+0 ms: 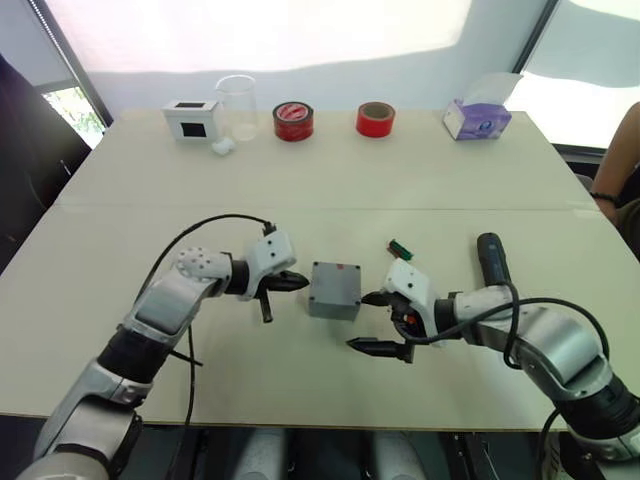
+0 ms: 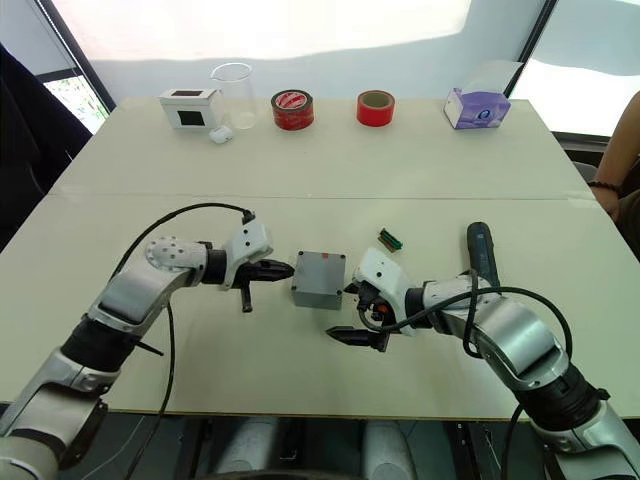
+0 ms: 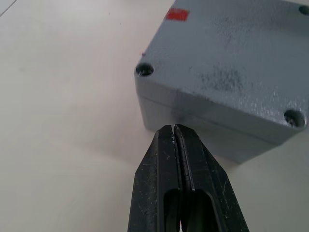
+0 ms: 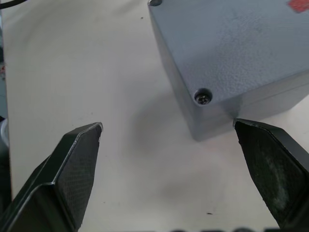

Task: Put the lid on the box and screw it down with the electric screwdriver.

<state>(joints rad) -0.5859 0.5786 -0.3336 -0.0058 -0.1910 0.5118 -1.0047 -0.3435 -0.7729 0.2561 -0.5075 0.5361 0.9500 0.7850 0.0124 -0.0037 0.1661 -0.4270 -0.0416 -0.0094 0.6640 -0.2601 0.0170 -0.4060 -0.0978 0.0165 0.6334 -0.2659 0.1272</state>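
Note:
The grey box [image 1: 333, 304] stands mid-table with the lid [image 1: 337, 275] lying flat on top; a seam runs under the lid [image 3: 227, 63]. One corner hole [image 4: 202, 96] holds a screw, and a red mark [image 3: 177, 14] shows on the top. My left gripper [image 1: 302, 283] is shut, its tip just off the box's left side. On the box's right, my right gripper [image 1: 366, 322] is open with nothing between its fingers, beside a lower corner of the box [image 4: 212, 121]. The electric screwdriver [image 1: 492, 258] lies on the table behind my right forearm.
Along the far edge stand a white box with a black window [image 1: 191, 119], a clear beaker [image 1: 238, 105], two red tape rolls [image 1: 293, 121] [image 1: 375, 119] and a purple tissue box [image 1: 478, 117]. A small green part [image 1: 401, 248] lies near the box. A person's arm [image 1: 620, 170] is at the right edge.

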